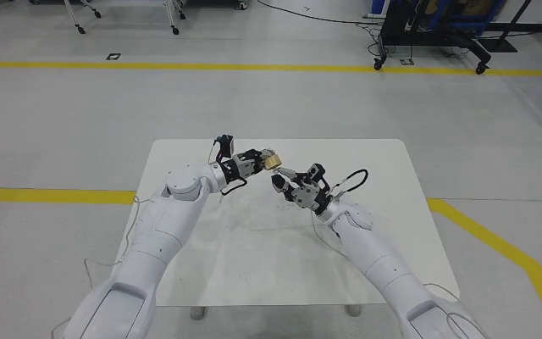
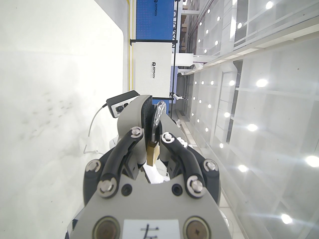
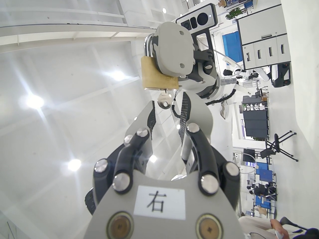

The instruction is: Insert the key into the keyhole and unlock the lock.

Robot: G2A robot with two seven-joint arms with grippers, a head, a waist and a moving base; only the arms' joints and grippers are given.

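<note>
**Above mid-table: key seated in lock, turn outstanding**

At the centre of the top view, above the table (image 1: 381, 178), both arms meet with the lock (image 1: 270, 159) held clear of the surface. The left gripper (image 2: 155, 115) is clamped on the lock, with its pads closed across the shackle (image 3: 147, 47) end, and the brass body projects beyond the fingers. Judged purpose: this hold leaves the keyhole face bare and turned toward the other arm, and it braces the lock against twisting.

In the middle of the right wrist view, the key (image 3: 164, 101) sticks out of the face opposite the shackle. Its blade is inside the keyhole and its round head is exposed. The keyhole is the sole receptacle noted. It holds the blade, but the depth cannot be read.

The right gripper (image 3: 169, 105), just lower right of the lock in the top view, has its jaws parted with one finger on either side of the head. Whether either pad touches the head cannot be told, and no grip is evident.

The shackle appears seated in the body, so the lock reads as not yet opened. One leg is hidden behind the left gripper.

Assessment: insertion looks done and unlocking is outstanding. The next move calls for closing on the flat head and rotating about the blade's axis. Risk: a skewed pinch may lever the key out or turn the lock within the left pads.
</note>
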